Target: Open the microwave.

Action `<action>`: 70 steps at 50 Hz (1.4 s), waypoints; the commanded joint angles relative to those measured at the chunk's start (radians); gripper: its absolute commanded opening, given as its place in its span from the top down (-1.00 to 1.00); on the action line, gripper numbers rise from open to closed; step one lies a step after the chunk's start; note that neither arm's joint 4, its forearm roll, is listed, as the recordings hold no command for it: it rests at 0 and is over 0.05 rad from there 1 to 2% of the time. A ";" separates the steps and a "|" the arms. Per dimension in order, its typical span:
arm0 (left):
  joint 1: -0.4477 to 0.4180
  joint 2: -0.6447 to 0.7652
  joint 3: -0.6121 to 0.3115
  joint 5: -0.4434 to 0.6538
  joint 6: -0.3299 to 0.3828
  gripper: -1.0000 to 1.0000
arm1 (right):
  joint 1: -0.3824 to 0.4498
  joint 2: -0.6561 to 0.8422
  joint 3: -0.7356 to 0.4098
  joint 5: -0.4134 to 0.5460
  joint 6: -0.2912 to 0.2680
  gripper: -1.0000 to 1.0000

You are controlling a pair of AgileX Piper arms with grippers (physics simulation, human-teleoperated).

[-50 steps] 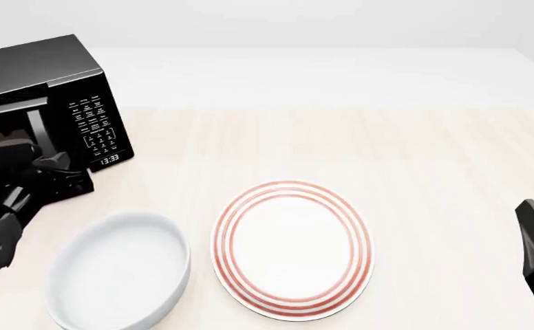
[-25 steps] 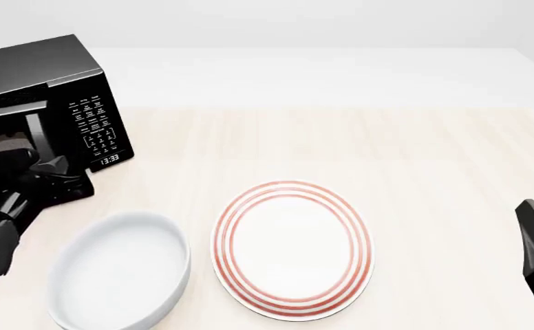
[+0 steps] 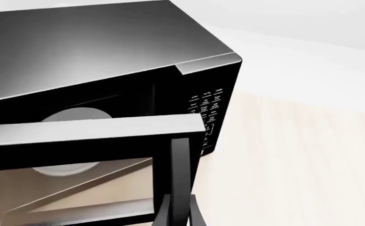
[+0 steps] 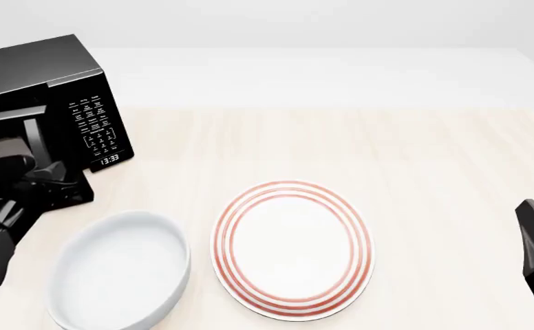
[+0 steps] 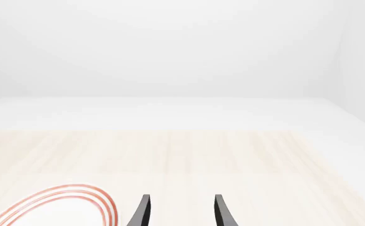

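Microwave (image 4: pixel 60 89) door (image 3: pixel 88 136) ajar, turntable plate (image 3: pixel 75 117) showing inside. Left gripper (image 4: pixel 51 180) at bar handle (image 4: pixel 36 134), grip hidden, presumably pulling. Right gripper (image 5: pixel 179 212) spread, idle, well apart from microwave.

**Matte black arms with slim tapered fingers**

The left arm (image 4: pixel 10 199) at the front view's left edge is black, built of rounded, bulky segments. The right gripper (image 5: pixel 179 212) shows 2 thin, dark, pointed fingers; its housing is a black angular wedge.
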 commanded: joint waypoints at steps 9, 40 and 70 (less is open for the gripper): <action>-0.043 -0.102 -0.009 -0.036 -0.021 1.00 | 0.000 0.000 0.000 0.000 0.000 -1.00; -0.061 -0.150 0.029 -0.033 -0.018 1.00 | 0.000 0.000 0.000 0.000 0.000 -1.00; -0.047 -0.132 0.036 -0.055 -0.033 1.00 | 0.000 0.000 0.000 0.000 0.000 -1.00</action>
